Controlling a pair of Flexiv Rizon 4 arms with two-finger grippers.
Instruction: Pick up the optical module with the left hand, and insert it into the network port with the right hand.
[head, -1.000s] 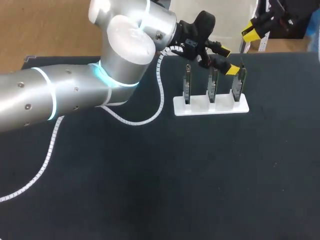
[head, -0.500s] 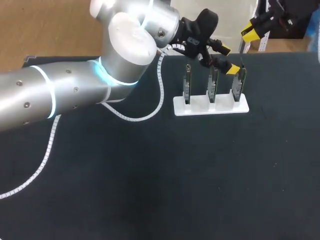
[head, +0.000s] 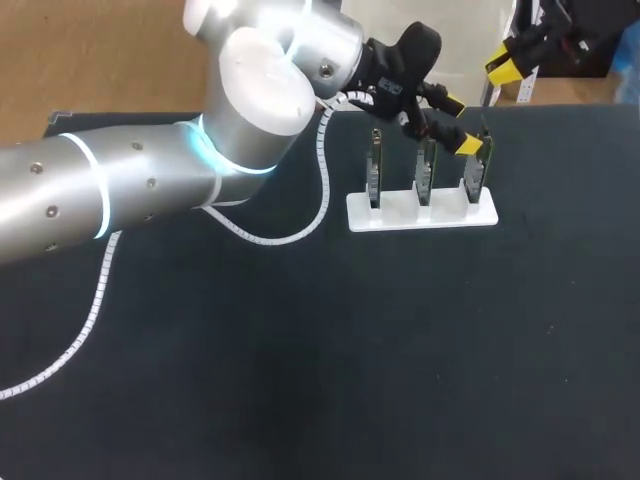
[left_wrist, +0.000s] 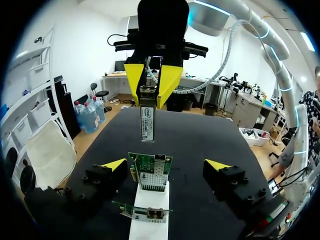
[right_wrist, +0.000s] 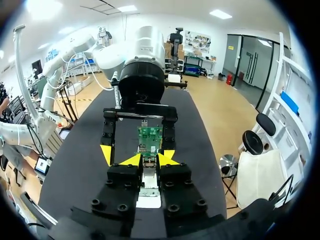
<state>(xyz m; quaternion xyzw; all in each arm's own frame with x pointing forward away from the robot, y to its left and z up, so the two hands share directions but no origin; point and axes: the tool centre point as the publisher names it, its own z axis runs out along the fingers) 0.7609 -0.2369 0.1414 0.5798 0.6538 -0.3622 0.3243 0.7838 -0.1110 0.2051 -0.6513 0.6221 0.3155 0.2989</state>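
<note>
The optical module (left_wrist: 146, 117), a slim metal bar with a label, hangs upright in my right gripper (left_wrist: 152, 80), which is shut on its upper end. It hovers just above the network port card (left_wrist: 150, 172), a green board standing at the right end of a white rack (head: 400, 215). My left gripper (head: 458, 122) is open, its fingers straddling that card on both sides without touching it. In the right wrist view my right gripper (right_wrist: 150, 159) pinches the module, with the green card (right_wrist: 150, 137) directly ahead. In the head view my right gripper (head: 503, 68) sits at the table's far edge.
Two more cards (head: 375, 165) stand in the rack's left and middle slots. The left arm's white coiled cable (head: 100, 290) trails across the dark table on the left. The black tabletop (head: 400, 350) spreads wide in front of the rack.
My left arm has shifted slightly to the right, bringing its open fingers a little further around the right-end card. The right gripper and the module have kept still.
</note>
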